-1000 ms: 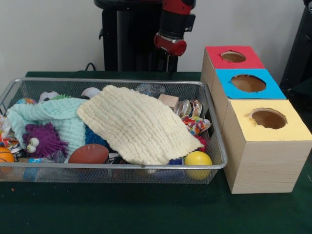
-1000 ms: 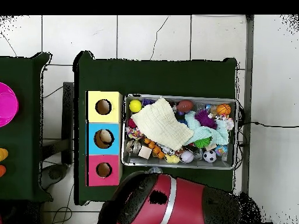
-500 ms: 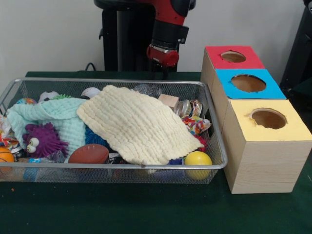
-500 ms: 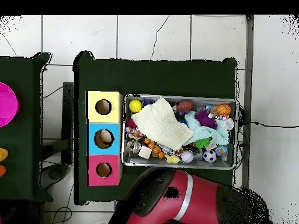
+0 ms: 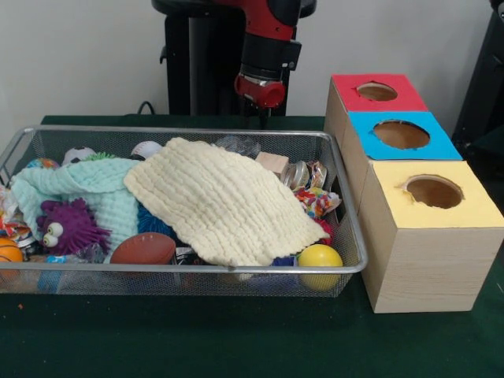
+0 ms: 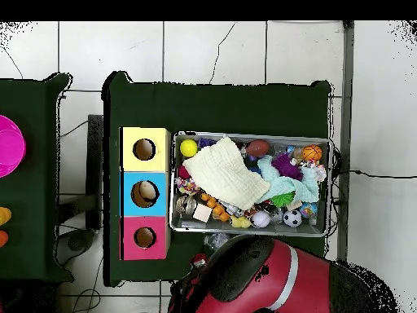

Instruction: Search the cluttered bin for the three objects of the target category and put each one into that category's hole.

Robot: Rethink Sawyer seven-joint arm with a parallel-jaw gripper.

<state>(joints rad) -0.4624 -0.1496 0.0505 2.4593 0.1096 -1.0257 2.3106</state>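
The tool (image 5: 262,113) hung behind the wire bin (image 5: 346,228). It was spread. A yellow cloth (image 5: 220,201) covered the toys.

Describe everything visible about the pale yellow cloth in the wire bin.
The pale yellow cloth is a soft, crinkle-textured fabric, like muslin, spread out flat and turned like a diamond over the clutter in the wire bin. It overlaps the mint green cloth on one side. Its lower corner comes close to the yellow ball, and the brown football sits at its near edge. Nothing grips it; the overhead view shows it covering the bin's middle.
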